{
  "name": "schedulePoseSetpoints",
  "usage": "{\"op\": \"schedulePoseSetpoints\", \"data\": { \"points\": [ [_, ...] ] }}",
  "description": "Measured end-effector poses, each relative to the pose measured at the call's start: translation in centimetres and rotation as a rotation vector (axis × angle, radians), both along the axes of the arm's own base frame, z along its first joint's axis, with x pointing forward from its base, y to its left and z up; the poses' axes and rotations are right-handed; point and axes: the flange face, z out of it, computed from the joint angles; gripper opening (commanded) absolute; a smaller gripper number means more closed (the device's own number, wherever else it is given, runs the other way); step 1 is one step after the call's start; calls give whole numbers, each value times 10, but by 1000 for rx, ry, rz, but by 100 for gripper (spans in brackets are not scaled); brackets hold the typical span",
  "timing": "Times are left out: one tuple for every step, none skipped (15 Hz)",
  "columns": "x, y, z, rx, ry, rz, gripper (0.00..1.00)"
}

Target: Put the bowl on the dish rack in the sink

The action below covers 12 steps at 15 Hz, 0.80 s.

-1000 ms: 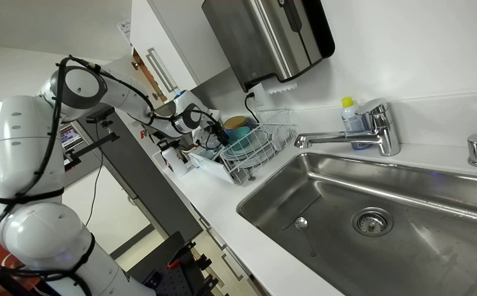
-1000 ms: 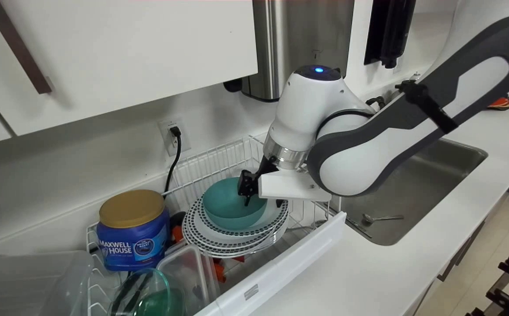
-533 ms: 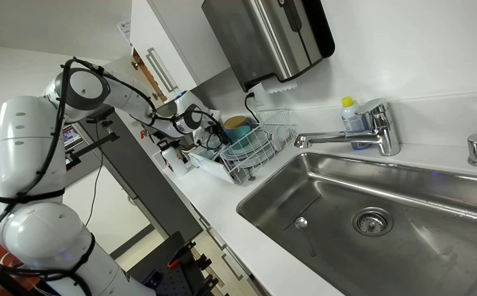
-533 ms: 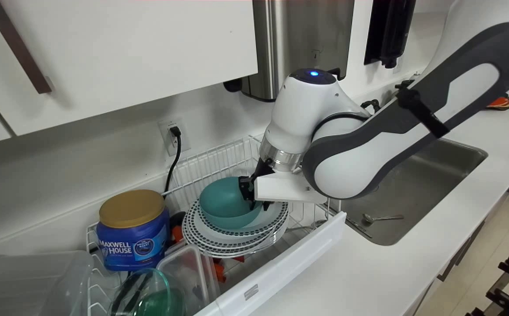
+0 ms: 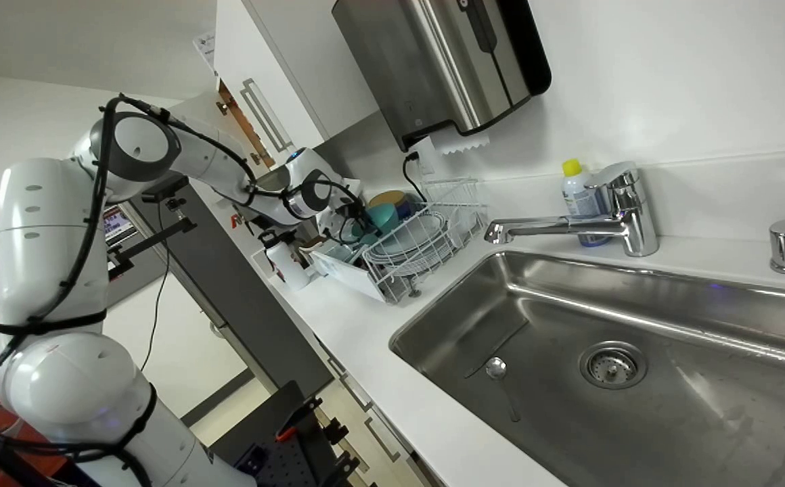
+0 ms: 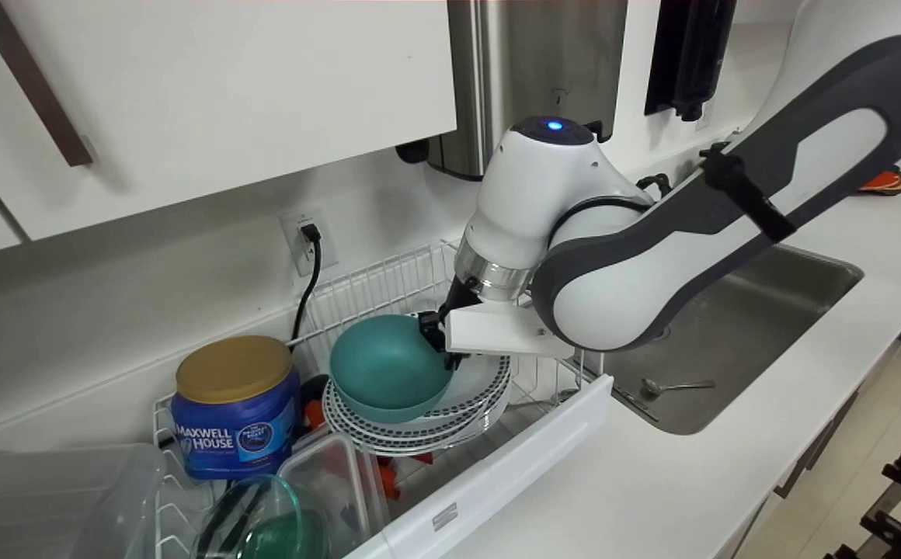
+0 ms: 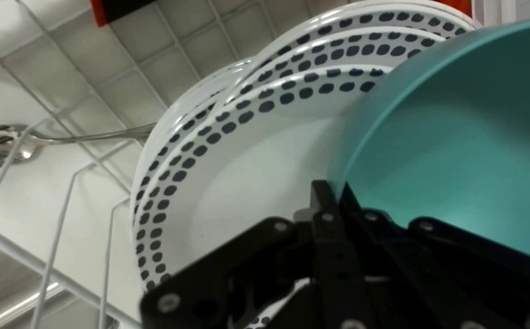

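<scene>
The teal bowl (image 6: 388,369) rests tilted over a stack of dotted white plates (image 6: 474,388) inside the white wire dish rack (image 6: 497,481) on the counter. My gripper (image 7: 336,189) is shut on the bowl's near rim, one finger inside it and one outside, as the wrist view shows. From an exterior view the gripper (image 6: 441,341) comes in at the bowl's right side. The steel sink (image 5: 541,433) lies beside the rack, with its drain (image 5: 612,365) uncovered. Whether the bowl's underside touches the plates is hidden.
A blue coffee tub (image 6: 237,419) and clear containers (image 6: 326,481) crowd the rack's other end. A spoon (image 5: 496,368) lies in the sink. The faucet (image 5: 562,226) reaches over its edge, near a spray bottle (image 5: 582,196). A cabinet (image 6: 210,93) hangs above.
My gripper has gone from open to shut on the bowl's rim. The bowl has slid left and tipped on the plates, with the hand shifting slightly left too.
</scene>
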Motion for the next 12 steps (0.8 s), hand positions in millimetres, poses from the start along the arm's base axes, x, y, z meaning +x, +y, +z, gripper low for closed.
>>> {"op": "schedulePoseSetpoints", "data": {
  "points": [
    [0, 1, 1, -1, -3, 1, 1],
    [0, 1, 3, -3, -9, 2, 1],
    [0, 0, 6, -5, -17, 2, 1],
    [0, -1, 10, -11, -26, 6, 1],
    [0, -3, 16, -22, -40, 12, 1],
    [0, -6, 21, -33, -53, 17, 1],
    [-1, -9, 28, -41, -65, 19, 1],
    [-2, -14, 35, -49, -75, 15, 1],
    [-3, -19, 41, -55, -84, 9, 1],
    [-5, -24, 47, -59, -92, 2, 1],
    [-7, -29, 52, -63, -98, -3, 1],
    [-10, -32, 56, -66, -103, -6, 1]
  ]
}}
